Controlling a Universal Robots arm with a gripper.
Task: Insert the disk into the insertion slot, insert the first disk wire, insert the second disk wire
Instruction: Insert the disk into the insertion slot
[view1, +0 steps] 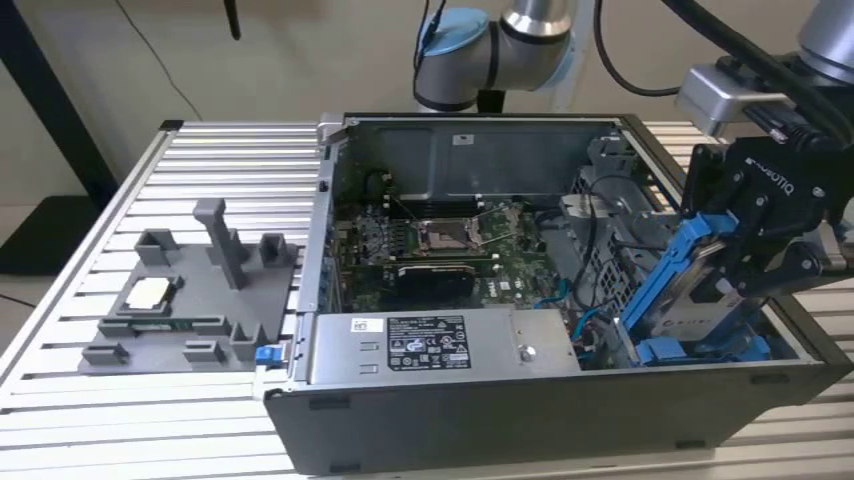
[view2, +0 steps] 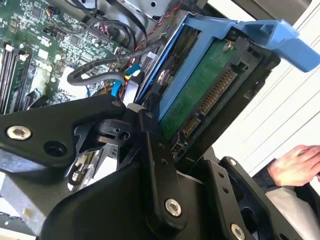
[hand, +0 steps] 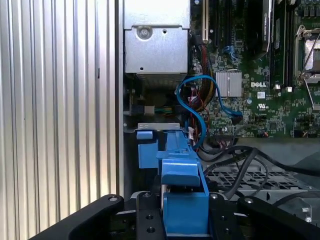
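Observation:
My gripper (view1: 763, 255) is shut on the disk (view1: 683, 290), a drive in a bright blue carrier, held tilted over the open computer case at the exterior view's right. The disk's lower end is down at the mouth of the insertion slot, a grey drive cage with a perforated wall (view1: 607, 285). In the second wrist view the disk (view2: 200, 95) shows its green circuit board and connectors between the black fingers (view2: 150, 135). The first wrist view looks along the disk's blue carrier (hand: 182, 197) held in my gripper (hand: 182, 217). Blue cables (hand: 189, 107) and black cables (hand: 240, 160) lie loose beside the cage; which are the disk wires I cannot tell.
Another blue-fronted carrier (hand: 146, 149) sits in the cage below. The case holds a motherboard (view1: 441, 240) and a silver power supply (view1: 441, 345). A grey fixture (view1: 200, 290) stands on the ribbed table (view1: 147, 430) at the exterior view's left. A person's hand (view2: 295, 165) rests nearby.

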